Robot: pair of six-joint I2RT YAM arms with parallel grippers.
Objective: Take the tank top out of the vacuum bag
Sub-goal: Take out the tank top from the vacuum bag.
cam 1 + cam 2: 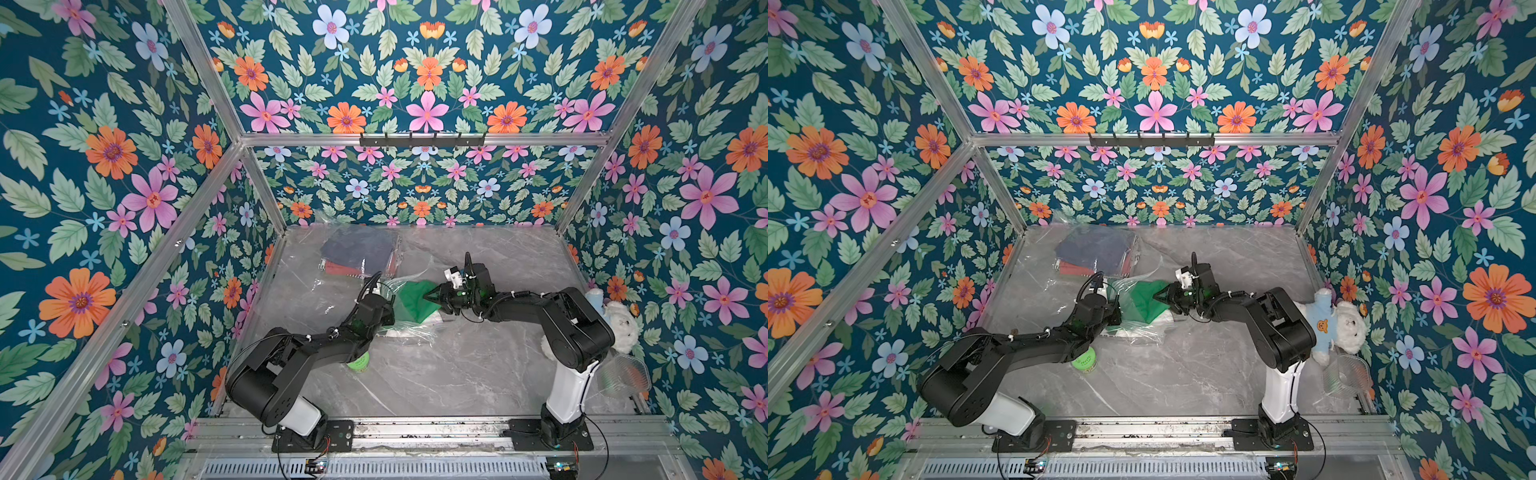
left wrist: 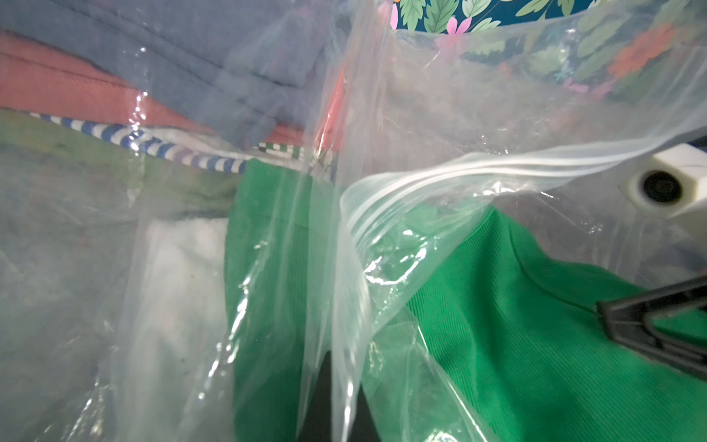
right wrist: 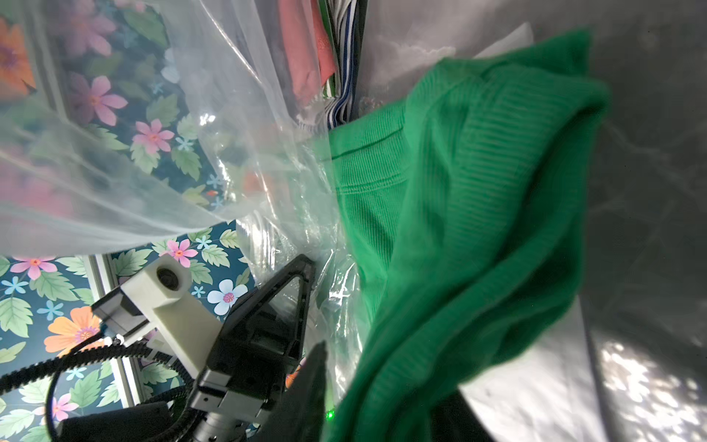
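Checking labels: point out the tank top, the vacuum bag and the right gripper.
green tank top [image 1: 411, 305]: in a top view, middle of its bunched fabric.
vacuum bag [image 2: 497, 168]: left wrist view, its zip strip.
right gripper [image 1: 425, 297]: in a top view, fingertips at the green fabric.
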